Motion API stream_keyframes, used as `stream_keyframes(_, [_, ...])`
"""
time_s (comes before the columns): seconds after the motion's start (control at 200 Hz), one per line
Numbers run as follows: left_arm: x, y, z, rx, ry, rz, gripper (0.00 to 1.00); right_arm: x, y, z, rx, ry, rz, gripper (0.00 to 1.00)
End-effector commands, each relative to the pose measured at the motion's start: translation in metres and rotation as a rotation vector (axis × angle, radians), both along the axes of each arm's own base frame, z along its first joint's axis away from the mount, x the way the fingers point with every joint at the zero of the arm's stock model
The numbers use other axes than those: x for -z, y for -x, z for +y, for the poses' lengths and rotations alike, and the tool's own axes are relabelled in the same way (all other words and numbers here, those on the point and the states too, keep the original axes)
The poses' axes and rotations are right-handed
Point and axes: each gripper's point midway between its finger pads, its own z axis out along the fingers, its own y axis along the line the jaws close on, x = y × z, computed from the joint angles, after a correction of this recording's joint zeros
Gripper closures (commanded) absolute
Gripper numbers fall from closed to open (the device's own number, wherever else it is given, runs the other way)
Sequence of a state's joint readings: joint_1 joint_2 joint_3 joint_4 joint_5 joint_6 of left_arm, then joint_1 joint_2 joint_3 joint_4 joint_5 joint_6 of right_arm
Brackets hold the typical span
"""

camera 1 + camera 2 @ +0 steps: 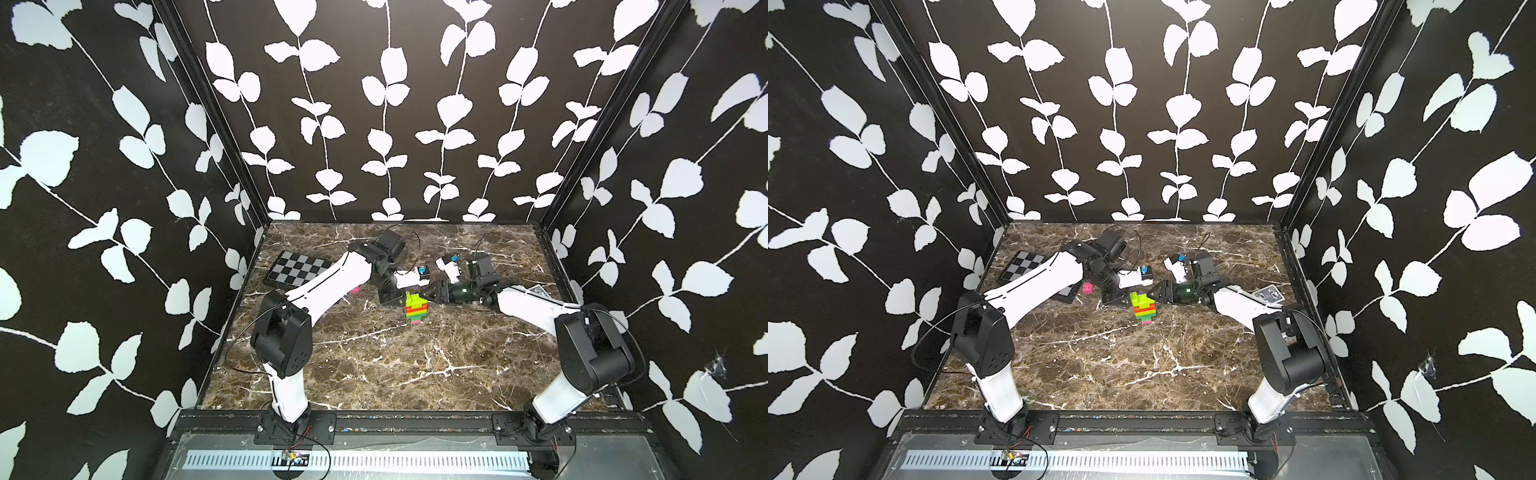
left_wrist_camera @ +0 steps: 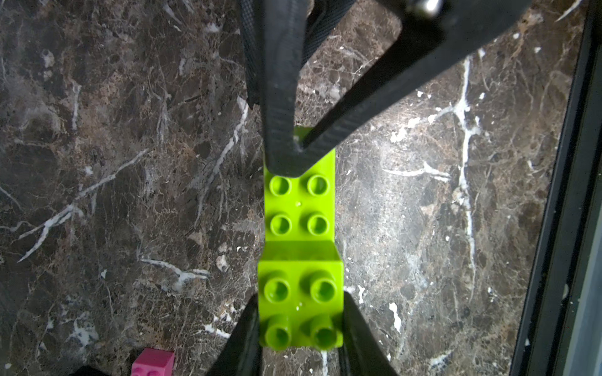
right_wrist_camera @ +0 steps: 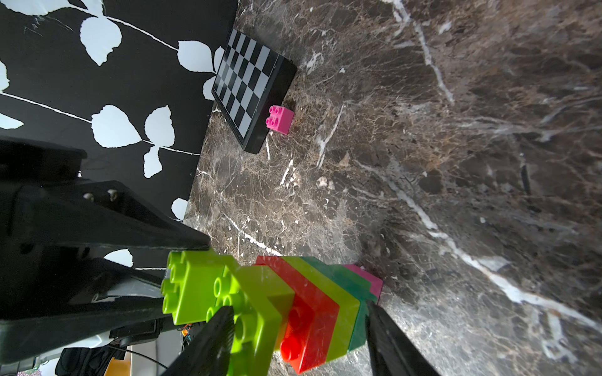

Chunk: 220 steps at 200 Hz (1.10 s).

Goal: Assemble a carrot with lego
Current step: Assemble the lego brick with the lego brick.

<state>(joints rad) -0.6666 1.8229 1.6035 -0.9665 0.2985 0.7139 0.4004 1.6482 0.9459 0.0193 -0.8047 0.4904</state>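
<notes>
Toward the left, the checkered board (image 1: 297, 268) lies flat, and a loose pink brick (image 1: 1087, 288) sits just beside it, not yet joined, so that piece looks to be what's left. Your left gripper (image 2: 301, 309) is clamped on the top lime brick (image 2: 299, 273) of the carrot (image 1: 415, 308), which stands mid-table with its pink, green, lime and red-orange bands already stacked. Your right gripper (image 3: 298, 309) brackets the stack, fingers apart; whether it squeezes, you cannot tell. Nearly done, I'd judge.
</notes>
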Motion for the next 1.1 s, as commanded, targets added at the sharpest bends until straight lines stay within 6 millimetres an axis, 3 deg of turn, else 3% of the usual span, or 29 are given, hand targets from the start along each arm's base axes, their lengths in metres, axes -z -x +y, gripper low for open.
stream_keyframes(0.0, [0.024,0.016,0.007,0.019,-0.105,0.079,1.00,0.029,0.016,0.001,-0.009,0.047,0.066,0.36])
stream_keyframes(0.235, [0.016,0.014,0.001,0.018,-0.079,0.067,1.00,0.026,0.014,-0.004,0.008,0.057,0.049,0.36])
stream_keyframes(0.35, [0.005,0.012,-0.003,0.014,-0.042,0.043,0.82,0.022,0.012,-0.007,0.018,0.055,0.041,0.37])
stream_keyframes(0.465, [-0.005,0.012,-0.008,0.005,0.003,0.028,0.71,0.019,0.011,-0.007,0.017,0.053,0.035,0.37])
stream_keyframes(0.765, [-0.018,0.014,-0.010,0.007,0.041,0.013,0.50,0.009,0.009,-0.008,0.017,0.048,0.018,0.36])
stream_keyframes(1.02, [-0.032,0.016,-0.008,0.005,0.081,-0.008,0.40,-0.002,0.003,-0.009,0.026,0.036,0.005,0.32])
stream_keyframes(1.04, [-0.033,0.016,-0.008,0.003,0.089,-0.009,0.40,-0.015,0.003,-0.009,0.027,0.023,-0.022,0.32])
stream_keyframes(1.095, [-0.039,0.016,-0.007,-0.005,0.121,-0.013,0.38,-0.022,0.001,-0.010,0.030,0.016,-0.035,0.30])
